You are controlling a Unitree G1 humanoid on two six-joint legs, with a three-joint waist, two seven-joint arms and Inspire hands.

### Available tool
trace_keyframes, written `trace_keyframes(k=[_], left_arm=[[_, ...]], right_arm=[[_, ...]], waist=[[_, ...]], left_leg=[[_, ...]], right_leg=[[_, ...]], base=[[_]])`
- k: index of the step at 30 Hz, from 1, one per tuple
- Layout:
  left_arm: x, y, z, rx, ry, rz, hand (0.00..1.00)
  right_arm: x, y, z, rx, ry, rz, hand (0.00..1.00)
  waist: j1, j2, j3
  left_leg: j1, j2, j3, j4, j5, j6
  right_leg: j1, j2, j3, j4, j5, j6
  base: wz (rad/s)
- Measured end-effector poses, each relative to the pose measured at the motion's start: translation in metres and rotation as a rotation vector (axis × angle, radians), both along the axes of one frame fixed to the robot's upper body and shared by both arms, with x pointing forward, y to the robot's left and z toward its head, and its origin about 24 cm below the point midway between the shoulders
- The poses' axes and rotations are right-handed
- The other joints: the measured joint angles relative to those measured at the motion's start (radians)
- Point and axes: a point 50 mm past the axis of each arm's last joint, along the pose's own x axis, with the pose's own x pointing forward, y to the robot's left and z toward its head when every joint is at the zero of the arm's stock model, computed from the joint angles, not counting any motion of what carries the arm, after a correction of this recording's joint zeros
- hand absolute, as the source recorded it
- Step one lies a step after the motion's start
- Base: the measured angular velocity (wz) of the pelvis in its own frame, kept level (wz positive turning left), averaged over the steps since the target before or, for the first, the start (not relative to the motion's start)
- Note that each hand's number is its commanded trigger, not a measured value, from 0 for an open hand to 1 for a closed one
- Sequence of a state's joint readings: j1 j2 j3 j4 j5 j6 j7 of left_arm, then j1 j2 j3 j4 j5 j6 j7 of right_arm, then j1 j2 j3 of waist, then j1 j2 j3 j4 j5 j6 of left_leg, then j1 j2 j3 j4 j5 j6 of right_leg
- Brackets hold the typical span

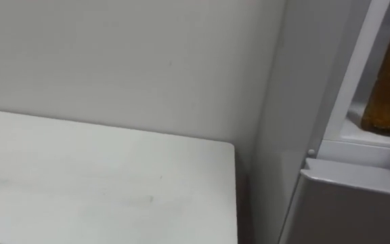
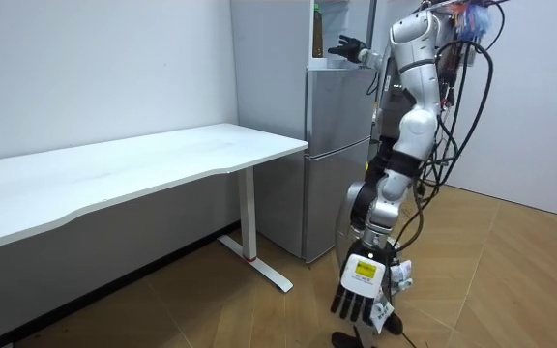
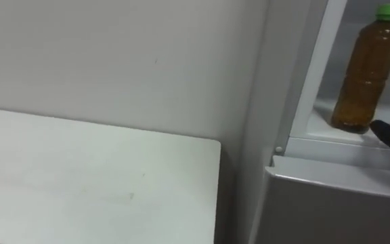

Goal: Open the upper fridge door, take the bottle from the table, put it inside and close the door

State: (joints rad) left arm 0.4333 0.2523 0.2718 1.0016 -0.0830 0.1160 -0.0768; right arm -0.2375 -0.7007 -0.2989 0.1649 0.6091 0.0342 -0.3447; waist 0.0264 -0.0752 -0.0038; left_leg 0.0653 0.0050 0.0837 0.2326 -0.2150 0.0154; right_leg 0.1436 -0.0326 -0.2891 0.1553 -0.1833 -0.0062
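— Wall and surface (image 1: 100, 183) are seen at nine o'clock. Where is the bottle (image 3: 364, 74) kept?
— Upright in the upper fridge (image 3: 344, 142), at two o'clock, so it stands unaided. The right robot hand (image 2: 348, 48) is spread wide beside it, and the left robot hand (image 2: 361, 290) is hung relaxed.

A plain white wall (image 2: 95, 68) runs behind a long white worktop (image 2: 162, 159) whose front edge curves gently in and out. The worktop stands on a white leg (image 2: 249, 217) with a flat foot (image 2: 259, 269) reaching forward across the floor (image 2: 511, 280), which is laid in light brown wood planks. The worktop's end is near a grey fridge (image 2: 337, 164) that stands against the same wall, with a dark gap between the two. Another pale wall (image 2: 549, 97) closes the room on the room view's right. The light is even and soft.
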Motion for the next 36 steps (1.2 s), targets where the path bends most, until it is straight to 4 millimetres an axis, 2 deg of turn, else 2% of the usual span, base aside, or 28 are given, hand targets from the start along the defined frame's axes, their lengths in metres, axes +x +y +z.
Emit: trace_keyframes(k=[4, 9, 11, 13, 18, 20, 23, 24, 25, 29, 31, 34, 35, 36], left_arm=[[0.005, -0.006, -0.003, -0.011, -0.020, -0.011, 0.00], [0.005, -0.010, -0.005, -0.019, -0.030, -0.026, 0.00], [0.007, -0.015, -0.007, -0.030, -0.036, -0.031, 0.00], [0.007, -0.019, -0.009, -0.044, -0.031, -0.041, 0.00], [0.008, -0.022, -0.010, -0.048, -0.041, -0.053, 0.00], [0.007, -0.024, -0.012, -0.056, -0.035, -0.070, 0.00], [0.011, -0.030, -0.015, -0.078, -0.020, -0.102, 0.00], [0.014, -0.031, -0.016, -0.083, -0.022, -0.115, 0.00], [0.017, -0.032, -0.016, -0.087, -0.027, -0.127, 0.00], [0.024, -0.034, -0.018, -0.092, -0.032, -0.164, 0.00], [0.029, -0.034, -0.018, -0.088, -0.042, -0.205, 0.00], [0.037, -0.036, -0.019, -0.094, -0.055, -0.234, 0.00], [0.039, -0.037, -0.019, -0.095, -0.057, -0.242, 0.00], [0.043, -0.038, -0.020, -0.099, -0.065, -0.255, 0.00]], right_arm=[[-0.011, 0.016, 0.013, -0.105, -0.068, -0.046, 0.00], [-0.026, 0.042, 0.008, -0.192, -0.146, -0.068, 0.00], [-0.035, 0.049, 0.003, -0.235, -0.151, -0.088, 0.00], [-0.047, 0.058, -0.001, -0.325, -0.138, -0.097, 0.00], [-0.058, 0.067, 0.002, -0.476, -0.181, -0.155, 0.00], [-0.061, 0.072, 0.001, -0.529, -0.195, -0.197, 0.00], [-0.068, 0.085, -0.004, -0.590, -0.221, -0.219, 0.00], [-0.071, 0.088, -0.011, -0.587, -0.214, -0.219, 0.00], [-0.074, 0.090, -0.021, -0.570, -0.183, -0.216, 0.00], [-0.084, 0.098, -0.049, -0.501, -0.082, -0.191, 0.00], [-0.091, 0.099, -0.070, -0.468, -0.018, -0.186, 0.00], [-0.091, 0.099, -0.101, -0.442, 0.114, -0.160, 0.00], [-0.091, 0.100, -0.106, -0.436, 0.133, -0.154, 0.00], [-0.091, 0.099, -0.115, -0.426, 0.171, -0.150, 0.00]], waist=[[0.000, 0.022, 0.0039], [-0.002, 0.026, 0.0051], [-0.007, 0.025, 0.0032], [-0.006, 0.034, -0.0018], [-0.017, 0.043, -0.0014], [-0.019, 0.046, 0.0013], [-0.017, 0.065, 0.0098], [-0.019, 0.069, 0.0070], [-0.018, 0.065, 0.0087], [-0.020, 0.073, 0.0053], [-0.026, 0.074, 0.0052], [-0.022, 0.074, 0.0051], [-0.023, 0.076, 0.0060], [-0.030, 0.079, 0.0022]], left_leg=[[0.010, 0.003, 0.029, -0.014, 0.000, 0.000], [0.017, 0.005, 0.052, -0.027, 0.000, 0.000], [0.015, 0.003, 0.053, -0.030, -0.001, 0.002], [0.016, 0.003, 0.057, -0.031, -0.001, 0.003], [0.019, 0.005, 0.069, -0.037, -0.001, 0.003], [0.021, 0.007, 0.074, -0.038, -0.002, 0.002], [0.023, 0.019, 0.083, -0.034, -0.013, 0.001], [0.018, 0.019, 0.083, -0.028, -0.017, 0.002], [0.019, 0.018, 0.086, -0.027, -0.017, 0.002], [0.019, 0.019, 0.105, -0.025, -0.018, 0.004], [0.027, 0.018, 0.107, -0.019, -0.019, 0.004], [0.028, 0.018, 0.127, -0.018, -0.022, 0.005], [0.026, 0.018, 0.128, -0.016, -0.023, 0.005], [0.026, 0.019, 0.128, -0.012, -0.024, 0.006]], right_leg=[[-0.022, 0.001, 0.030, 0.015, 0.000, 0.000], [-0.026, 0.002, 0.052, 0.013, -0.002, 0.000], [-0.030, 0.000, 0.054, 0.014, -0.003, 0.003], [-0.037, 0.000, 0.064, 0.017, -0.004, 0.004], [-0.042, 0.002, 0.074, 0.026, -0.004, 0.004], [-0.041, 0.003, 0.080, 0.035, -0.004, 0.004], [-0.055, 0.007, 0.098, 0.047, -0.005, 0.005], [-0.057, 0.006, 0.102, 0.048, -0.007, 0.005], [-0.057, 0.006, 0.110, 0.048, -0.009, 0.005], [-0.061, 0.005, 0.111, 0.050, -0.010, 0.005], [-0.059, 0.004, 0.111, 0.051, -0.010, 0.005], [-0.076, 0.001, 0.125, 0.080, -0.021, 0.004], [-0.079, 0.000, 0.125, 0.084, -0.024, 0.004], [-0.079, -0.001, 0.125, 0.084, -0.024, 0.005]], base=[[-0.23], [-0.13], [-0.05], [-0.06], [-0.08], [-0.09], [-0.18], [-0.07], [-0.07], [-0.09], [-0.04], [-0.15], [-0.09], [0.00]])
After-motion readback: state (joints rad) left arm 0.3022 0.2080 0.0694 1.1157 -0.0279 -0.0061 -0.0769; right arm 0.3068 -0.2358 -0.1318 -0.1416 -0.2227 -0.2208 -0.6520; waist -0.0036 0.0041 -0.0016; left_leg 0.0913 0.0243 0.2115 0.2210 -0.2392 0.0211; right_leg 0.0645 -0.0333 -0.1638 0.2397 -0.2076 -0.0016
